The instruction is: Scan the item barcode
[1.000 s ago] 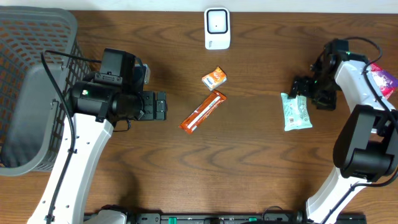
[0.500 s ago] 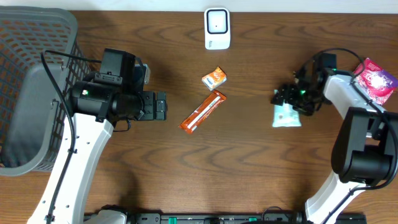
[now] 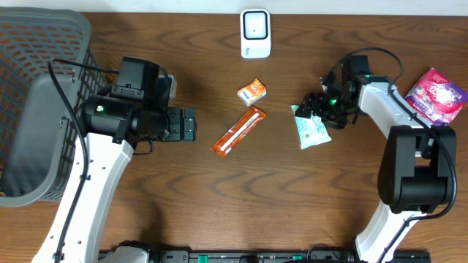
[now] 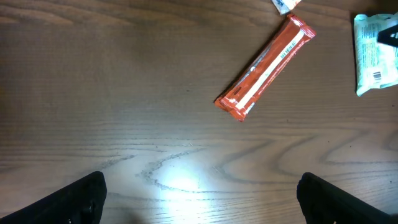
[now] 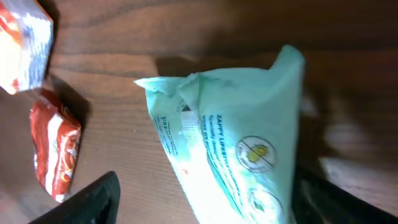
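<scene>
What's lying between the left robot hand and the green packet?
The long orange-red snack bar and the small orange-and-white packet lie between the left gripper and the mint-green packet, as the overhead view shows.

Bright even light, soft glare, right-wrist blur

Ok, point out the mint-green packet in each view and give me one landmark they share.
Overhead: the mint-green packet lies right of centre on the table.
Left wrist: it is at the top right edge, partly cut off.
Right wrist: it fills the middle of the picture.
Shared landmark: the orange-red bar, left of the packet in every view.
</scene>
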Robot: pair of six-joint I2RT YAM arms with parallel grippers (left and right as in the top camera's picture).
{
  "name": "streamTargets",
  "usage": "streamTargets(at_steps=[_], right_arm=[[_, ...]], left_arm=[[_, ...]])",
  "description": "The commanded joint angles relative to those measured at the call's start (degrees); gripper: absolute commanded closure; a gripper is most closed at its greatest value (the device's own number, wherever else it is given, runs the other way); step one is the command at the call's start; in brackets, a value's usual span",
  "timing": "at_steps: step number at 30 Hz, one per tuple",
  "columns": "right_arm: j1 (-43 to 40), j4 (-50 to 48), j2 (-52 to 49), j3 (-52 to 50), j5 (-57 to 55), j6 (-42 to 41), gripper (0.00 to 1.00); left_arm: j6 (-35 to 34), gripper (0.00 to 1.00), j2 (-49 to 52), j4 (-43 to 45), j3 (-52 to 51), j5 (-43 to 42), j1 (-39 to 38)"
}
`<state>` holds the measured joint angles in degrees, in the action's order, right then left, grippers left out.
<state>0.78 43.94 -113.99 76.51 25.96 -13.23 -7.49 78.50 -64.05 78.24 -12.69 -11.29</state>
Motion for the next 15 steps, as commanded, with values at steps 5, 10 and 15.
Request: streamTargets(at_steps=[5,10,15], right_arm=[[-0.3,-1.3,-0.6,-2.6,-4.7,3.0,0.24],[0.8,-10.1,-0.6,-9.8,-4.7,-0.2,0.56],[0.8,-11.8,-0.3,-11.5,-4.7,-1.3,0.99]], left_arm=[[0.0,0.02,0.1,0.0,-0.1,0.5,0.2],[0.0,0.02,0.1,0.0,-0.1,0.5,0.2],[0.0,0.02,0.1,0.0,-0.1,0.5,0.2]])
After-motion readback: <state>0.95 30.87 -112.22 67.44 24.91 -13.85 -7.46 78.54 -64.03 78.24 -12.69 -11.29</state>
